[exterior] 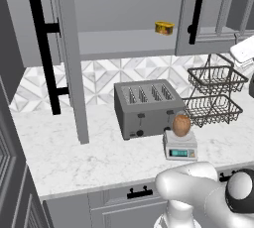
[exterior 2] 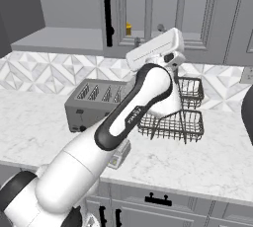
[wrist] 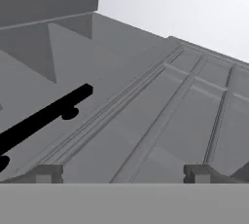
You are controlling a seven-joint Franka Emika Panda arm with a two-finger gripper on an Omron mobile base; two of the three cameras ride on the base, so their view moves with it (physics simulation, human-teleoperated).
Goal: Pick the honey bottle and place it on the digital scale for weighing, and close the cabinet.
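One large grey wall cabinet (exterior: 129,43) spanned the top of the left base view, its left door (exterior: 73,68) swung wide open toward the camera and seen nearly edge-on, with a long vertical black bar handle (exterior: 45,56). To the right of the open compartment, a framed door (exterior: 217,37) stood closed, with its own upright black handle (exterior: 197,12). Below ran a white marbled counter (exterior: 99,157), backed by a backsplash (exterior: 99,76) of white and grey triangles. The white robot arm (exterior 2: 74,171) rose across the right base view from the lower left, its hand (exterior 2: 155,48) high in front of the cabinet's framed door. On the counter sat a dark-grey four-slot toaster (exterior: 146,110), and to its right stood a two-tier rack of dark wire baskets (exterior: 213,110). Just in front of the toaster's right side was the small light-grey digital scale (exterior: 179,146), its teal display (exterior: 179,152) facing forward. The honey bottle (exterior: 181,125), rounded and orange-brown, rested on top of the scale, apart from the robot's hand. A smaller, flat yellow container (exterior: 164,28) lay on the floor of the open cabinet, towards its back. Smallest of all, the two dark fingertips of the gripper (wrist: 123,174) stood wide apart at the bottom of the hand view, with nothing held between them; grey door panels and a slanting black handle appeared beyond.
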